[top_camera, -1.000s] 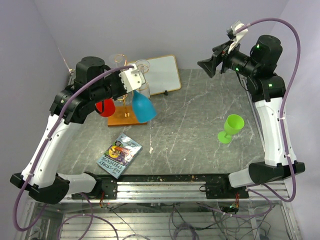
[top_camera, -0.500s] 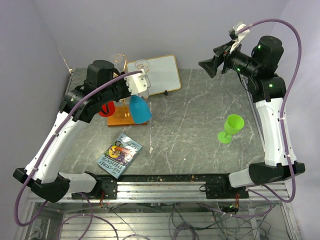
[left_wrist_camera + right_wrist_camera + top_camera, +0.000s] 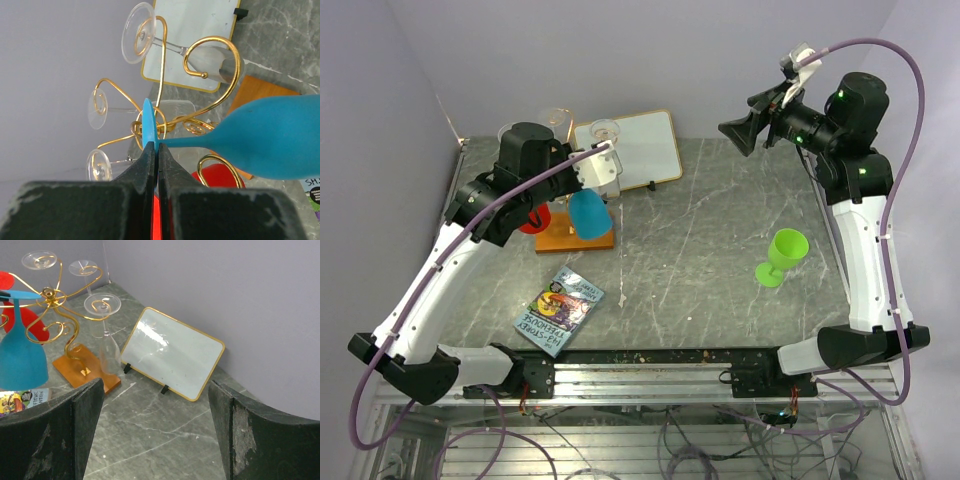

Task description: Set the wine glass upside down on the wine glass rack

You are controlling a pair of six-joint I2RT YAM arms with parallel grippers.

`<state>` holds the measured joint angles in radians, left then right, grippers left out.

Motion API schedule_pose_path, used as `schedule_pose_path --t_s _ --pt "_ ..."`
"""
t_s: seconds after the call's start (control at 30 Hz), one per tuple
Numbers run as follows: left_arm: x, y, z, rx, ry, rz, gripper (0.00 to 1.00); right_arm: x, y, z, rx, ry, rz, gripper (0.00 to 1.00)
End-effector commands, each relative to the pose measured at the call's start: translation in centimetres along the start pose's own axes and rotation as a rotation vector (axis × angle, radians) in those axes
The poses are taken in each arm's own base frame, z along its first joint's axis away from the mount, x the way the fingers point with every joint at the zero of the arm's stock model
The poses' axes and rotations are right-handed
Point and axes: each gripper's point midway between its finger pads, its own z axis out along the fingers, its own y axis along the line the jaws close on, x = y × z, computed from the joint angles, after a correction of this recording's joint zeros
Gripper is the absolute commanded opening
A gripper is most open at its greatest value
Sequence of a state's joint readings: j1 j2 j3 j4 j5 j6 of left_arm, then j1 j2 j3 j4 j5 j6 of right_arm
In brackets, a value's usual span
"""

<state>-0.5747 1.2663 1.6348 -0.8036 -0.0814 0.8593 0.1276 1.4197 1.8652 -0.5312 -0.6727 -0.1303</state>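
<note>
My left gripper [image 3: 603,166] is shut on the flat foot of a blue wine glass [image 3: 588,213], which hangs upside down with its bowl low over the rack's base. In the left wrist view the pinched foot [image 3: 148,125] sits right beside the central knot of the gold wire rack [image 3: 210,47], stem and bowl [image 3: 270,137] pointing away. The rack [image 3: 558,240] stands on an orange-brown wooden base at the back left. I cannot tell whether the foot rests on a wire arm. My right gripper [image 3: 735,130] is open and empty, raised at the back right, its fingers wide apart [image 3: 155,385].
Clear glasses [image 3: 102,305] and a red glass [image 3: 530,218] hang on the rack. A white gold-framed board [image 3: 635,148] leans behind it. A green wine glass [image 3: 782,255] stands upright on the right. A booklet [image 3: 558,310] lies near the front left.
My left arm has carried the blue glass back and left, in toward the rack's centre, and its bowl now hangs over the base. The right arm has barely moved.
</note>
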Motion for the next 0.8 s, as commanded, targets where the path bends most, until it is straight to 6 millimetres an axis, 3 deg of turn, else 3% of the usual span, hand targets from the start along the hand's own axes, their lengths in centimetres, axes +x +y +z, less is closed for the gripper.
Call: schedule_pose_path --t_s 0.0,0.77 --pt "-0.4 1.6 -0.1 -0.072 0.008 0.026 0.07 -1.0 0.1 -0.6 -0.001 -0.032 -0.01 0.85" --pt "1.1 1.8 -1.3 -0.064 0.084 0.108 0.07 -0.4 -0.8 -0.8 0.009 -0.025 0.002 0.85"
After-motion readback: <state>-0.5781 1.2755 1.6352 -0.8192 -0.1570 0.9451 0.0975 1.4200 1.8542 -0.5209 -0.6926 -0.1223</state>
